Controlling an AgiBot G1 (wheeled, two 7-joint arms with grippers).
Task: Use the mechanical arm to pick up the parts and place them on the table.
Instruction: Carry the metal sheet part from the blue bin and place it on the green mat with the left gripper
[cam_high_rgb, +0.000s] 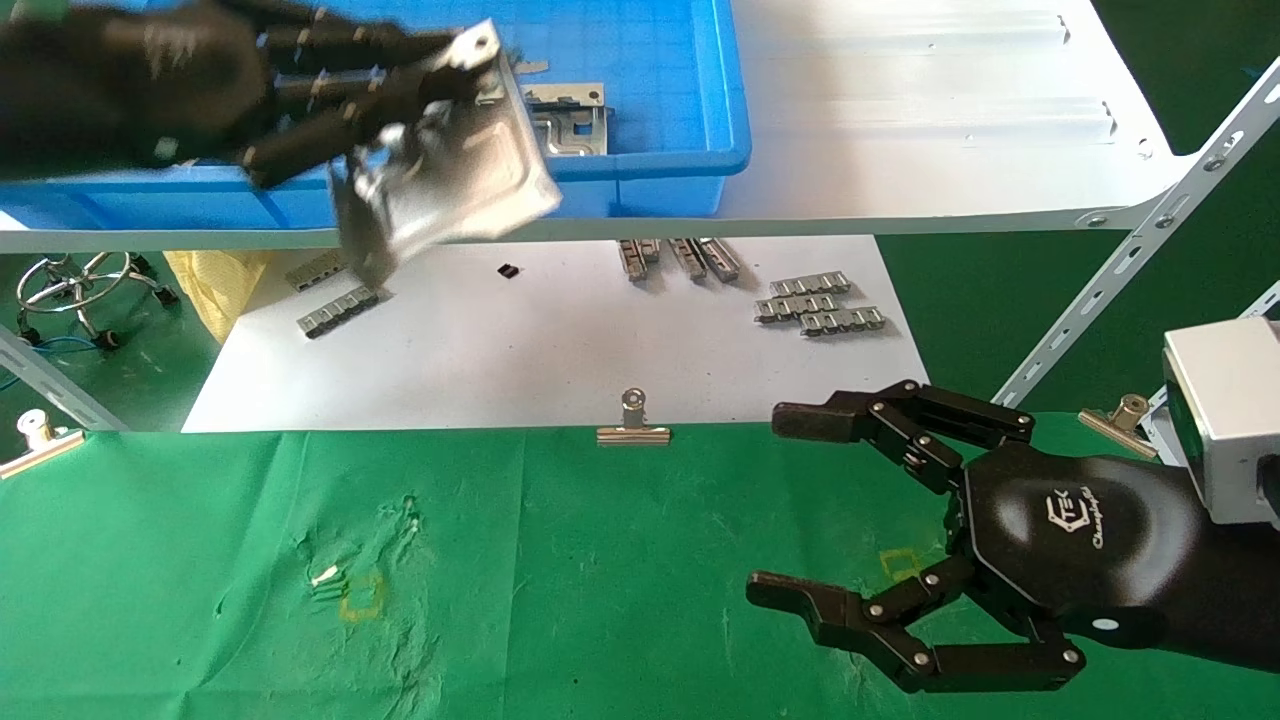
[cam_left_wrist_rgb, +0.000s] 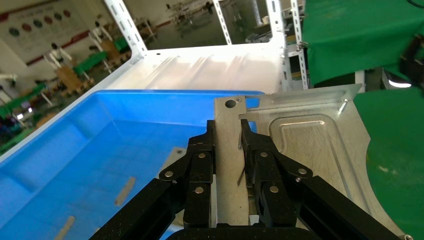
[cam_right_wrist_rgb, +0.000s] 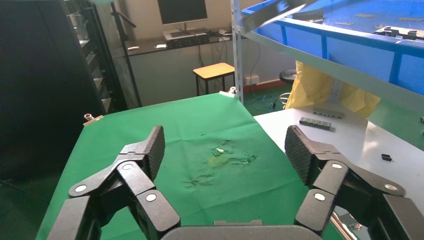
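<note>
My left gripper (cam_high_rgb: 400, 110) is shut on a silver-grey stamped metal part (cam_high_rgb: 455, 165) and holds it in the air over the front edge of the blue bin (cam_high_rgb: 690, 90), tilted. In the left wrist view the fingers (cam_left_wrist_rgb: 202, 160) clamp the part's edge flange (cam_left_wrist_rgb: 227, 150). Another part (cam_high_rgb: 570, 120) lies in the bin. My right gripper (cam_high_rgb: 790, 510) is open and empty, high over the green-cloth table (cam_high_rgb: 550, 580) at the right. In the right wrist view its open fingers (cam_right_wrist_rgb: 150, 150) frame a yellow square mark (cam_right_wrist_rgb: 218, 161).
The bin stands on a white metal shelf (cam_high_rgb: 900, 110). A white sheet (cam_high_rgb: 550, 340) under it carries several ridged metal strips (cam_high_rgb: 820, 302). Binder clips (cam_high_rgb: 633, 420) hold the cloth's far edge. Yellow marks (cam_high_rgb: 362, 595) sit on the cloth.
</note>
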